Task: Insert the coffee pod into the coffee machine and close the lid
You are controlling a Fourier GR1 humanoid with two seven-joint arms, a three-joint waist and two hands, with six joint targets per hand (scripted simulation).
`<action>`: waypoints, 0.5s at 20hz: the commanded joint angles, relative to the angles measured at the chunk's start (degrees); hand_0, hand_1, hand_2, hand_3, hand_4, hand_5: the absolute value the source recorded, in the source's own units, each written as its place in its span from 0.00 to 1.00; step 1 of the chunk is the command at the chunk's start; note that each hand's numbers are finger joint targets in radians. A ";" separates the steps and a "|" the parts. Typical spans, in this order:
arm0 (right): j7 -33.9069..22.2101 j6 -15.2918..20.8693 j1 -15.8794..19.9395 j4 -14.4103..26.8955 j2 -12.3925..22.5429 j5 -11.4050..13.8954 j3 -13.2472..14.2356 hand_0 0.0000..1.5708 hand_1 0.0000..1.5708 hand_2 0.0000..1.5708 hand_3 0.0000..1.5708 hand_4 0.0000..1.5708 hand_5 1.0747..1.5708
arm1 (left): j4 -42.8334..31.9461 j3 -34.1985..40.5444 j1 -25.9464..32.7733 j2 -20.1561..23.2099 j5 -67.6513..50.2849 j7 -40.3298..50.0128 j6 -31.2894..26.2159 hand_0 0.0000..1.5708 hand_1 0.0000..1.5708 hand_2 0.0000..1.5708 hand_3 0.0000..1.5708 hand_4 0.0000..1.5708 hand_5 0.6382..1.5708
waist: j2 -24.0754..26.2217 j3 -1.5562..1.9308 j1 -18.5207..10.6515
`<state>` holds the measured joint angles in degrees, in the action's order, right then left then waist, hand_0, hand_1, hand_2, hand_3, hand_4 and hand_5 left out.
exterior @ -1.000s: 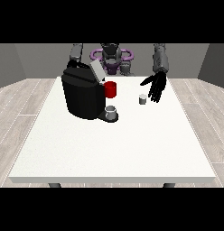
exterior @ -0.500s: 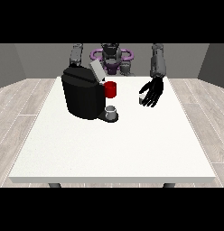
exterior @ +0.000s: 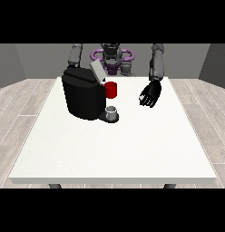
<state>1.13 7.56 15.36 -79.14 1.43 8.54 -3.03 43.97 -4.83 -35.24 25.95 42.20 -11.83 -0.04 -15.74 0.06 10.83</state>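
table (exterior: 110, 149), large and white, fills most of the front view. black coffee machine (exterior: 85, 96) stands on it as the landmark, toward the robot's side and toward the view's left, with its grey lid (exterior: 97, 71) tilted up and open at the top. a red part (exterior: 111, 89) juts from the machine's front, and a small grey cup (exterior: 112, 112) sits on the drip base just below it.

hand at the view's right (exterior: 149, 94) hangs above the table, well apart from the machine and to the right of it, fingers curled downward. a pale speck shows inside those fingers, probably the coffee pod (exterior: 142, 98), so the pod looks pinched in that hand and still on the table. the other hand is hidden behind the machine.

judged by its kind, the pod is light, small and fairly stiff, with a smooth wall that could slip; its sides are the place to hold it, keeping its top level for the open slot under the lid.
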 commanded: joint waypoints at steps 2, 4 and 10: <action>-1.16 1.06 2.52 2.10 -0.76 0.66 0.38 0.00 0.00 0.00 0.00 0.00 1.00 | -3.63 -2.72 -2.91 -0.30 5.40 3.53 -1.20 0.48 0.48 0.59 0.49 0.22 1.00 | -0.42 -0.06 0.08; -1.06 1.09 0.57 2.21 -1.27 0.18 0.45 0.00 0.00 0.00 0.00 0.00 1.00 | -5.84 -2.03 -2.93 -0.90 5.22 2.00 -2.72 0.50 0.50 0.61 0.54 0.25 1.00 | 1.30 -0.07 0.02; -2.16 3.13 0.26 6.02 0.74 2.80 2.11 0.00 0.00 0.00 0.00 0.00 1.00 | -6.16 -2.87 -2.77 -4.16 7.33 0.66 -2.39 0.66 0.66 0.71 0.64 0.25 1.00 | 4.47 -0.07 -2.31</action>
<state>0.39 9.37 15.71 -74.58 1.81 9.99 -1.38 39.09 -7.28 -37.77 23.83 48.07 -10.75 -2.54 -12.98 0.05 9.29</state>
